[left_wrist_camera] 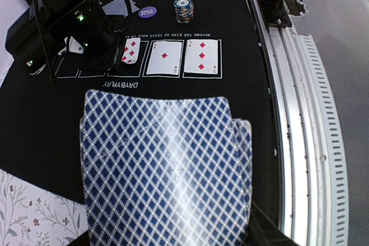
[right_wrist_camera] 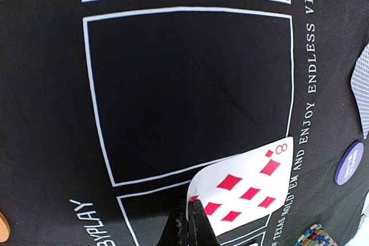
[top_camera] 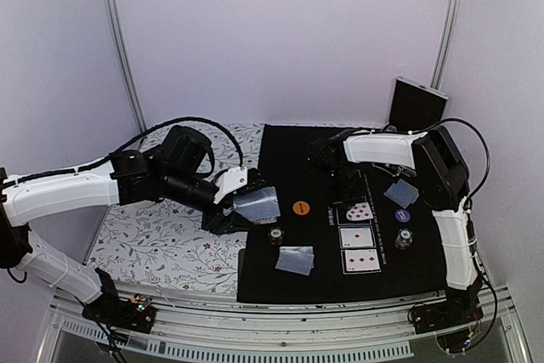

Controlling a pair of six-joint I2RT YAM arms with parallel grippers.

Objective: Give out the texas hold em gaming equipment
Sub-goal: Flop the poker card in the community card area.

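My left gripper is shut on a fanned deck of blue-backed playing cards, held above the left edge of the black mat. The deck fills the lower middle of the left wrist view and hides the fingers. My right gripper is shut on one corner of a face-up eight of diamonds, which lies tilted over a white-outlined box on the mat. In the top view that card is the uppermost of a column with two more face-up diamond cards.
An orange disc, a chip stack and face-down cards lie mid-mat. Face-down cards, a purple disc and a chip stack lie right. A black case stands at the back right.
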